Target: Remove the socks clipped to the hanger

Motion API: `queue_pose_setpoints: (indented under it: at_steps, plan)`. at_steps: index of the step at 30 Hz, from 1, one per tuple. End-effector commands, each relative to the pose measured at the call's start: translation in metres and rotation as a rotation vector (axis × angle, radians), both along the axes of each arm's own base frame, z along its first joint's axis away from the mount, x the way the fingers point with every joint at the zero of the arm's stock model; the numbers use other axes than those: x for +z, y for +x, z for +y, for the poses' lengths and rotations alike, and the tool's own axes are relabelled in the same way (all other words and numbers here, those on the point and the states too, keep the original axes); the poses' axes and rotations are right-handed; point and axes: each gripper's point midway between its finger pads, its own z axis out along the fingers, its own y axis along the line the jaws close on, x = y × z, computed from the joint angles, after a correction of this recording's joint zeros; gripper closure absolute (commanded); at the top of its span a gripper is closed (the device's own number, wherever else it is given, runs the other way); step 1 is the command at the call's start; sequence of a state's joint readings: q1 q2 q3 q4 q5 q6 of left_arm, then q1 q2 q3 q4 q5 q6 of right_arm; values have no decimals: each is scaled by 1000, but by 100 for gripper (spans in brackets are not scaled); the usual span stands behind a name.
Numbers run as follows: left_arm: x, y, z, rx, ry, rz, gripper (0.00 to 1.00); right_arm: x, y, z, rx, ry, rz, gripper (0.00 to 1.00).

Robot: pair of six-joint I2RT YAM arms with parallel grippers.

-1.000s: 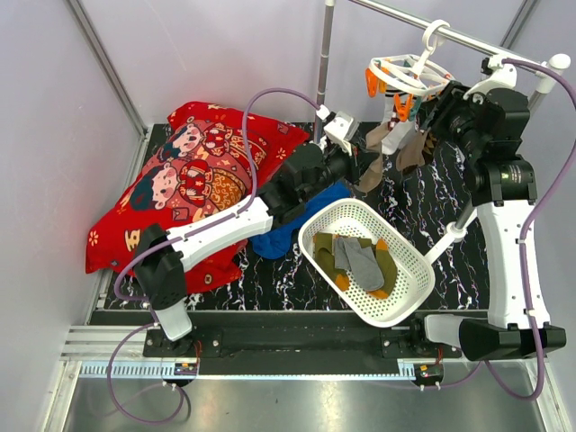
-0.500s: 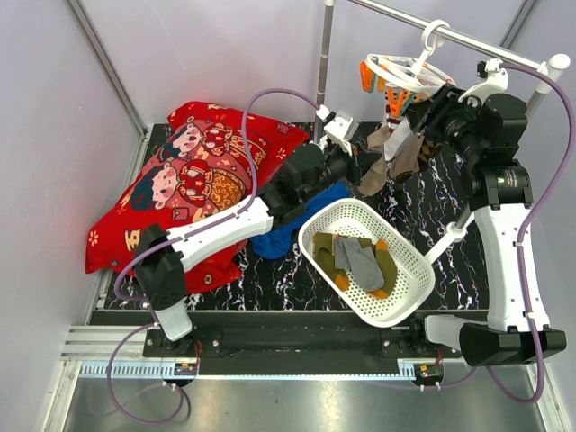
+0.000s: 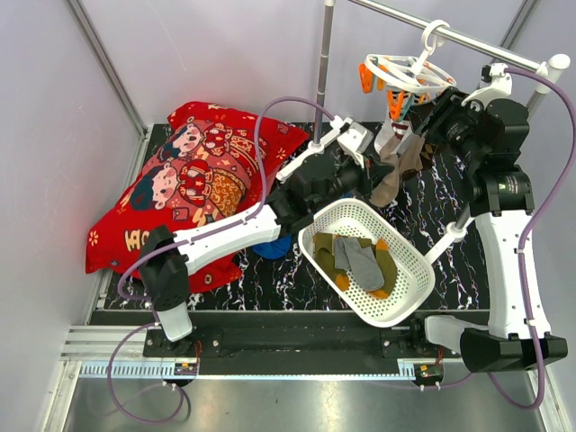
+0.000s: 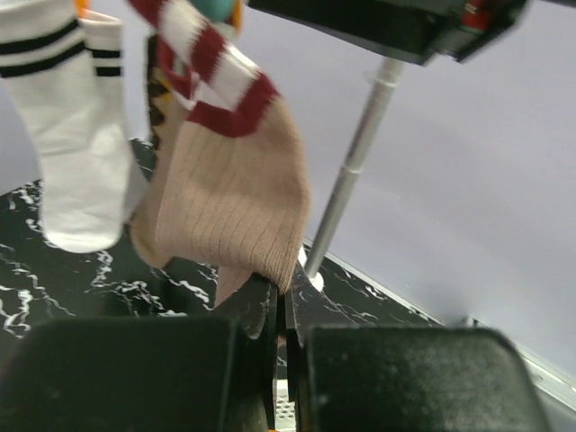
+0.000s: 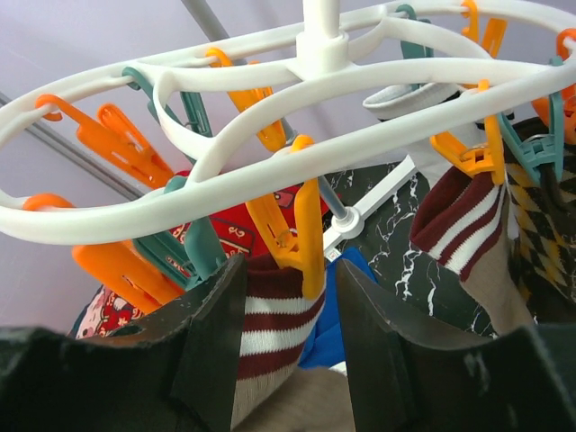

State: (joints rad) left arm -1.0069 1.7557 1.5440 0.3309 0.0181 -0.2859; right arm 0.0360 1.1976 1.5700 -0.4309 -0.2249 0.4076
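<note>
I have the hanger (image 3: 409, 72) hooked on the rail (image 3: 486, 43) above the far right corner of the tabletop (image 3: 427, 193), with the hanging socks (image 3: 396, 153) dangling from its pegs. My right tool (image 5: 288, 268) is up under the rings. Its jaws are about half apart and straddle one orange peg (image 5: 301, 225), which bites the red-and-white cuff (image 5: 270, 328) of a sock. I see a slim gap on either side, so nothing is gripped.

My left tool (image 4: 279, 301) sits just below the bunch with its jaws fully together. The lower edge of a tan sock (image 4: 234, 198) reaches right down to the tips (whether any cloth is nipped there I cannot tell). Beside it hangs a white sock (image 4: 76, 153) with black bands, clear of the tool.

The white basket (image 3: 400, 238) stands by the near edge, right of centre, and holds loose socks (image 3: 360, 261) in olive, orange and grey. A red cushion (image 3: 198, 171) fills the left side, and a blue cloth (image 3: 274, 245) shows under my left arm.
</note>
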Motion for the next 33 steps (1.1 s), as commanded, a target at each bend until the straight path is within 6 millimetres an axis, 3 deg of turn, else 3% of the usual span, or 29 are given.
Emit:
queue_pose_setpoints:
  at_steps: [1, 5, 14, 21, 33]
  plan:
    - [18, -10, -6, -10, -53, -59, 100, 25, -9, -15, -81, -22, -82, 47]
    - [17, -11, -10, 7, -48, -66, 100, 24, -8, -20, -104, -39, -77, 46]
    - [9, -13, -18, 13, -29, -59, 100, 31, -10, -9, -63, -52, -86, 45]
    - [14, -20, -25, 4, -28, -76, 100, 40, -14, 3, -73, -74, -115, 44]
    - [18, -23, -23, 42, -14, -108, 100, 31, -6, 6, -181, -216, -100, 44]
